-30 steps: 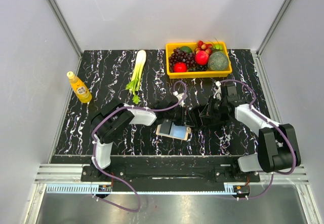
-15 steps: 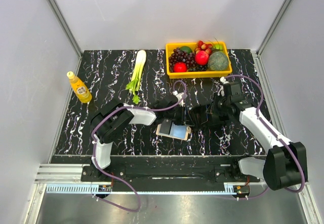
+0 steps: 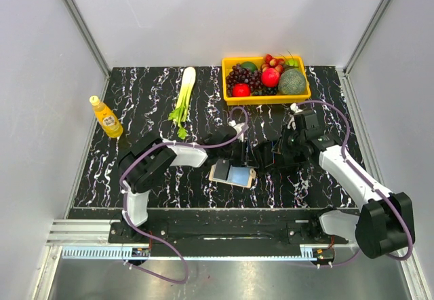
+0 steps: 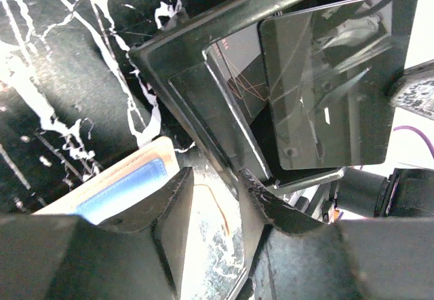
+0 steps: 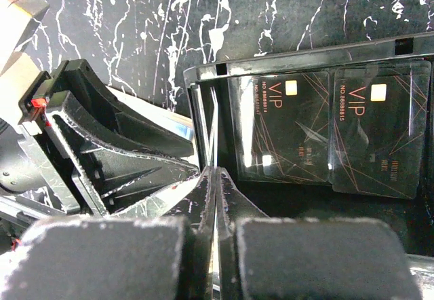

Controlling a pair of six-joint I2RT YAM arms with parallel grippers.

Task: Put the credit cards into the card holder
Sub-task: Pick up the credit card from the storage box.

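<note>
**A:** Where's the card holder?

**B:** It lies open on the table, close to the middle of the near edge. The outside is tan and a blue panel faces up.

**A:** And the cards?

**B:** Two dark VIP cards, the first card and the second card, lie side by side in a black tray. The tray is tilted, just to the right of the holder.

**A:** The grippers?

**B:** The right gripper has its fingers pressed together, pinching a thin dark card edge-on over the tray. The left gripper has its fingers standing apart at the tray's lower corner — I can't tell whether they touch it.

**A:** Anything else?

**B:** A yellow basket of fruit sits at the far edge, right of the middle. A stalk vegetable lies to its left, and an orange bottle stands by the left edge.
</note>
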